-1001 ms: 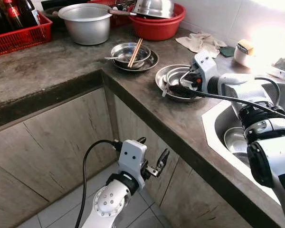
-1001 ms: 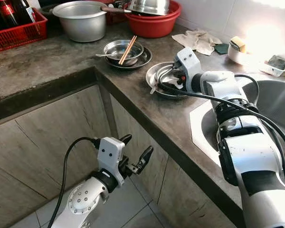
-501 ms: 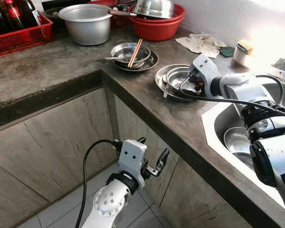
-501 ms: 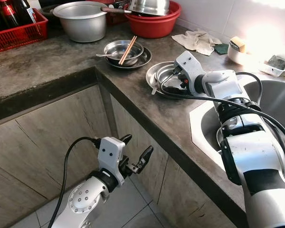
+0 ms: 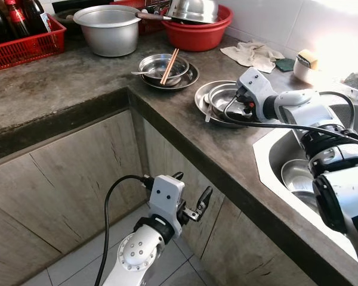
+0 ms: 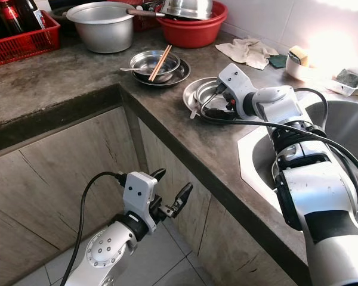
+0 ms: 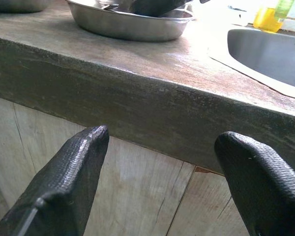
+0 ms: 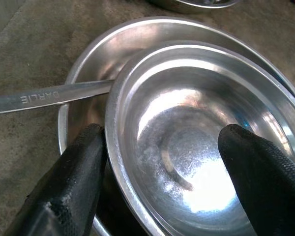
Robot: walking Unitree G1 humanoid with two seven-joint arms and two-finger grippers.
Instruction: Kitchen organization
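A small steel bowl (image 8: pixel 187 132) sits inside a steel plate (image 8: pixel 137 27) on the concrete counter, close to the sink. A spoon handle (image 8: pixel 49 96) lies in the plate and runs under the bowl's rim. My right gripper (image 8: pixel 162 135) is open and straddles the bowl's wall, one finger (image 8: pixel 73 182) outside the rim and the other (image 8: pixel 255 172) inside. In the left eye view this gripper (image 5: pixel 241 104) is at the bowl (image 5: pixel 221 95). My left gripper (image 5: pixel 192 186) hangs open and empty below the counter edge, facing the cabinet front.
Farther back, a second steel bowl (image 5: pixel 158 65) with chopsticks (image 5: pixel 170 65) rests on a plate. Behind it stand a metal pot (image 5: pixel 110 30), a red basin (image 5: pixel 197 33) and a red basket (image 5: pixel 24 47). A cloth (image 5: pixel 250 53) lies near the wall. The sink (image 5: pixel 268 155) holds a bowl (image 5: pixel 295 176).
My right wrist has shifted very slightly at the steel bowl. The left arm has stayed where it was.
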